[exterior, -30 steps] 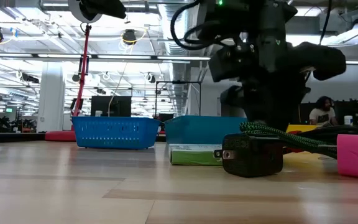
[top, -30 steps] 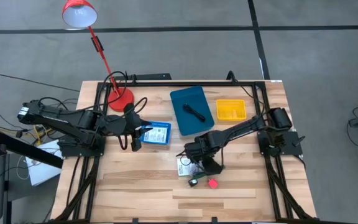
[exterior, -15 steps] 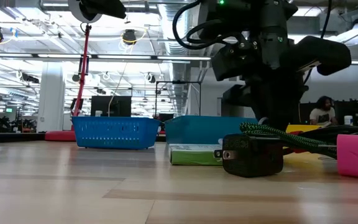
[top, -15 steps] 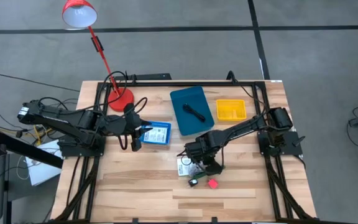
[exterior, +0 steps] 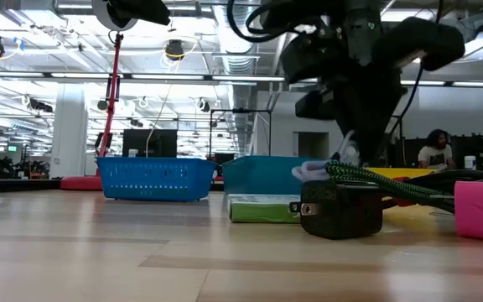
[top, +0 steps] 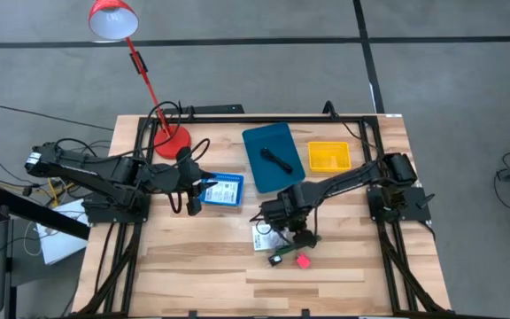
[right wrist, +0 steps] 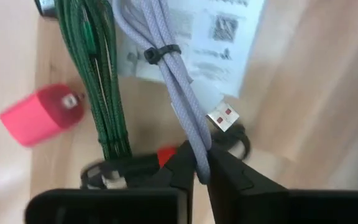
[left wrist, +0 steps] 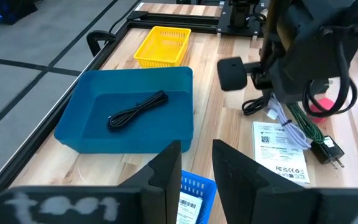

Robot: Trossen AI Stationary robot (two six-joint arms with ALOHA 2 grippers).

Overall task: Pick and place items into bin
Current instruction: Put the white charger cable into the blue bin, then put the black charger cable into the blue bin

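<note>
My right gripper stands over the white printed packet near the table's middle, shut on a pale lilac cable bundle bound by a black tie. A green braided cable with a black plug lies on the table beside it. A pink block lies close by. My left gripper hovers open at the left, next to a small blue basket. My right gripper pinches the lilac cable bundle between its two fingers near the USB-plug end, coming from above and pointing down. The bundle runs forward from the fingers. It hangs below the gripper over the white packet.
A teal bin holding a black cable sits at the far middle, with a yellow bin to its right. A red lamp base stands at the far left. A black frame rims the table, and bare wood lies near.
My right gripper has risen from the table, drawing the lilac cable bundle up with it. The bundle now shows hanging beside the gripper in the low view. The green cable, black plug and pink block have stayed where they were.
</note>
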